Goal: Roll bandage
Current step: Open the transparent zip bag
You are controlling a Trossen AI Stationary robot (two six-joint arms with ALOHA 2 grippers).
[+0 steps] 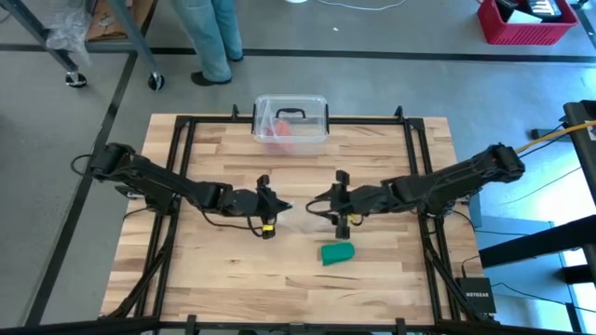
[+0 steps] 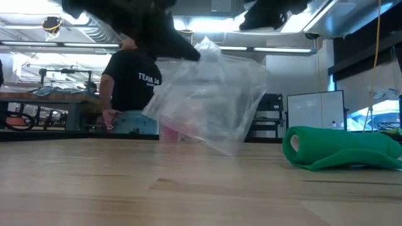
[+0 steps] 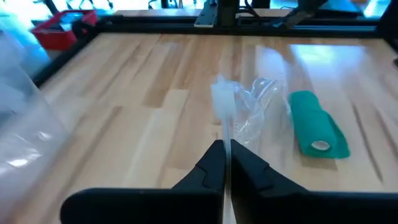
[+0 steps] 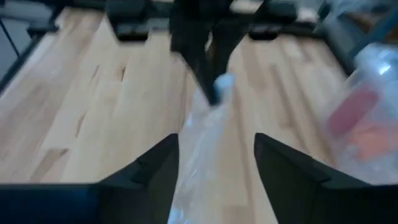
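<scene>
Your left hand (image 3: 225, 163) is pinched shut on the clear wrapper (image 3: 245, 115), lifted off the desk (image 1: 223, 270). Facing it, your right hand (image 4: 216, 158) stands open clear of the wrapper. Beyond, the green bandage (image 1: 337, 253) lies loose on the desk; the dangling wrapper could drag or hide it.

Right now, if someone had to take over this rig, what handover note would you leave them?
Left gripper: shut on the clear wrapper, held above mid-table.
Right gripper: open, facing the left one, nothing between its fingers.
Bandage: out of the wrapper, lying on the table near the right arm, partly rolled with a loose flat end.
Plastic box: at the far edge.
Done: bandage unwrapped.
Left: put the wrapper aside, roll the bandage.
</scene>
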